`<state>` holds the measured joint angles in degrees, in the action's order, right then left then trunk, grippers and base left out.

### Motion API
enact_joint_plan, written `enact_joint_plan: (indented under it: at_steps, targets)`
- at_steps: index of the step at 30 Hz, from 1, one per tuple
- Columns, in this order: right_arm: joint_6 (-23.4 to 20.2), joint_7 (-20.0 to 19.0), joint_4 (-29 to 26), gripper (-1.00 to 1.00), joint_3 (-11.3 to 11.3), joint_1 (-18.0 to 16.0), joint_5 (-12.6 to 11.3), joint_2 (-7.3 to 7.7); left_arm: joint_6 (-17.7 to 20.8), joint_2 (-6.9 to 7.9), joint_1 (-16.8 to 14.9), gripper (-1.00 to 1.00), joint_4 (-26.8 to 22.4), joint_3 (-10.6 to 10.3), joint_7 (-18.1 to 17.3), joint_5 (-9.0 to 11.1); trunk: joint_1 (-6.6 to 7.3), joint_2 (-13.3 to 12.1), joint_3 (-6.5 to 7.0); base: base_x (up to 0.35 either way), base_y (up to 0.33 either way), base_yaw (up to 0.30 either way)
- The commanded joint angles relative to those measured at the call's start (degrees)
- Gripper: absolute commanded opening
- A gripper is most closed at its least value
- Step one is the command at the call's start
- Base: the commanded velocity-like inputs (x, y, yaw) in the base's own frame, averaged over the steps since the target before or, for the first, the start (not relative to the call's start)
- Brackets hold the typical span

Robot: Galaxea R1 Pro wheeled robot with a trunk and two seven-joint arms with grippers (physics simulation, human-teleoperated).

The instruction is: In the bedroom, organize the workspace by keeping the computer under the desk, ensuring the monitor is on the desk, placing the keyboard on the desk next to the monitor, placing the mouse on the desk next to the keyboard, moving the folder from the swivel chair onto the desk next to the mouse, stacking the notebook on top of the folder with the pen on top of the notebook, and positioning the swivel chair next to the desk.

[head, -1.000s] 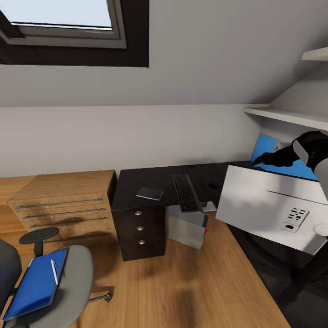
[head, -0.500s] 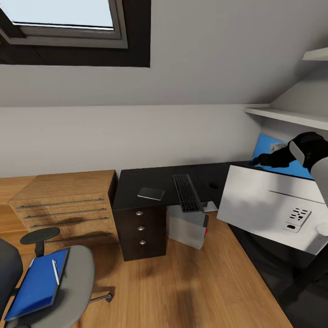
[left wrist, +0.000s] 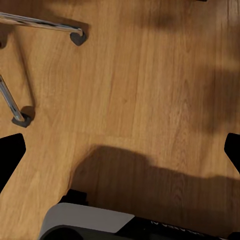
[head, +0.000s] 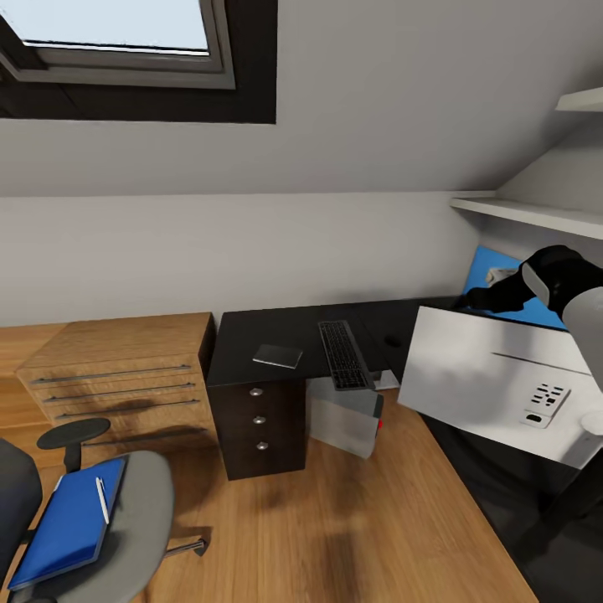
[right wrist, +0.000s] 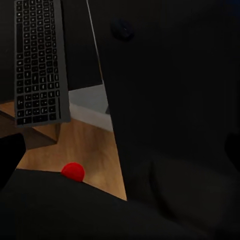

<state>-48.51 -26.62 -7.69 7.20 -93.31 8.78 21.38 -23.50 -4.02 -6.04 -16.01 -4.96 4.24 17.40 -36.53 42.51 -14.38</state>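
On the black tabletop (head: 251, 331), the keyboard (head: 342, 354) lies at centre, the notebook (head: 277, 356) at its 9 o'clock, the mouse (head: 391, 341) at its 3 o'clock. The computer (head: 345, 416) sits beneath. The folder (head: 65, 521) and pen (head: 101, 500) rest on the swivel chair (head: 138, 536) at 7 o'clock. The right pincer (head: 476, 296) reaches toward the tabletop's far right; I cannot tell either pincer's opening.

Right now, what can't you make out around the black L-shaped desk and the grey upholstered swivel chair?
Swivel chair: backrest and seat cut off by the head view's bottom-left edge.
Light grey computer tower: upper part hidden under the desk and dark keyboard, head view.
Right gripper: dark against dark in the head view, so open or shut is unclear.
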Motion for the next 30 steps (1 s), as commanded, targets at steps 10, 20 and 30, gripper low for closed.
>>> enact_joint_plan:
  at_steps: [10, 20, 30]
  targets:
    - [-0.1, -1.9, 0.3, 1.0, 2.7, 0.0, 0.8, -0.01, -0.2, 0.05, 0.0, 1.0, 0.0, -0.4, 0.3, 0.4, -0.01, 0.1, -0.09, -0.016, 0.0, 0.0]
    - [-0.1, -1.9, 0.9, 1.0, 2.9, 0.0, 0.9, -0.26, -0.2, 0.06, 0.0, 1.0, 0.0, -0.5, 0.2, 0.4, -0.01, 0.1, -0.09, -0.125, 0.0, 0.0]
    - [-0.1, -1.9, 0.9, 1.0, 2.9, 0.0, 0.9, -0.29, -0.2, 0.06, 0.0, 1.0, 0.0, -0.4, 0.2, 0.4, -0.01, 0.1, -0.09, -0.068, 0.0, 0.0]
